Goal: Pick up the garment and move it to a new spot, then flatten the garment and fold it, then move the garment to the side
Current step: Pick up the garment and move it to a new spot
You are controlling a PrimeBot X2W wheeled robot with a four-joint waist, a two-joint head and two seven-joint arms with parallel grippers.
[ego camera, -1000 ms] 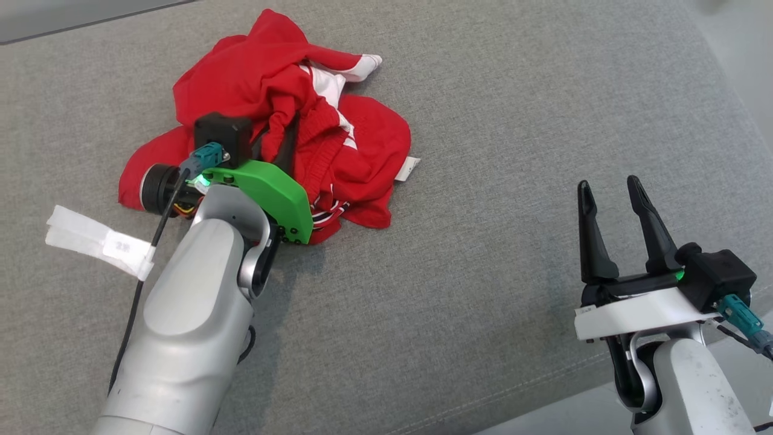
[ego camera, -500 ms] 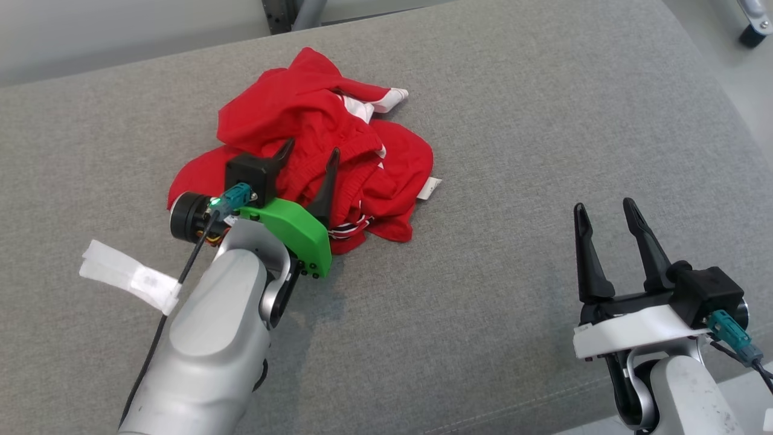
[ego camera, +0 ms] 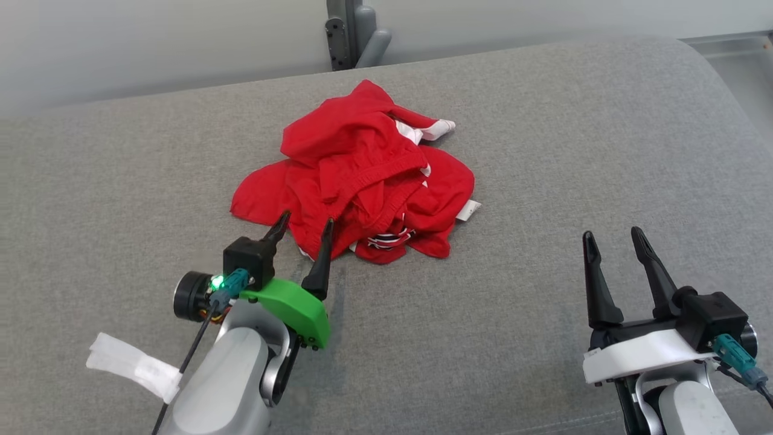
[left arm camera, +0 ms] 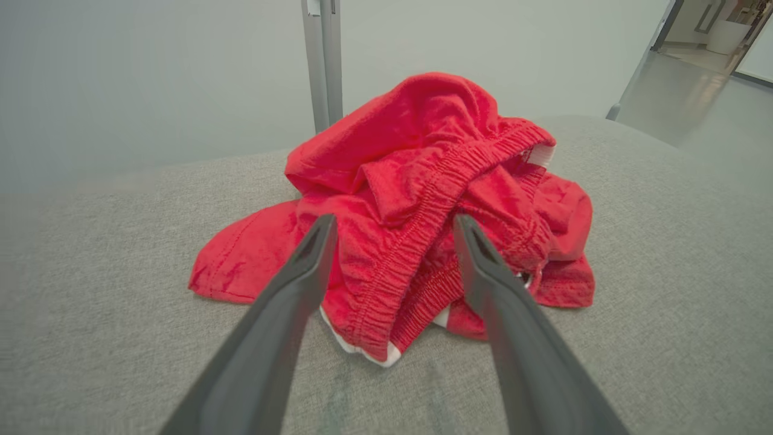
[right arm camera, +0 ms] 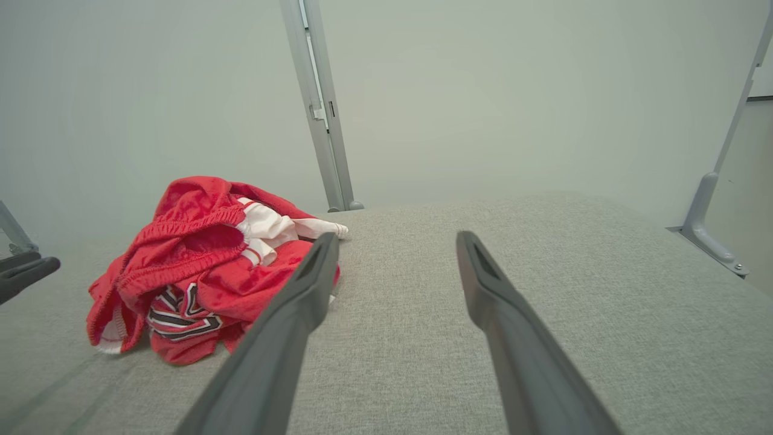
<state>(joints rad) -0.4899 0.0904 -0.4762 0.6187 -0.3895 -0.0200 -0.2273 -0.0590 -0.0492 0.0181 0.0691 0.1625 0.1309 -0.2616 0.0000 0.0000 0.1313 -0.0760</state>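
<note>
Both open-jawed, empty (left gripper (ego camera: 306, 217) by crumpled garment (ego camera: 362, 175), right gripper (ego camera: 610, 232) apart); flattening step now: needs pinching, spreading flat.

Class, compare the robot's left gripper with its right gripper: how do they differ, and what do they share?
The left gripper sits on a green mount; the right gripper on a white mount. The left gripper's fingers point at the near edge of the red garment, close to it; the right gripper's point over bare grey cushion, apart from the garment. Both have two long dark fingers, spread open, holding nothing.
</note>
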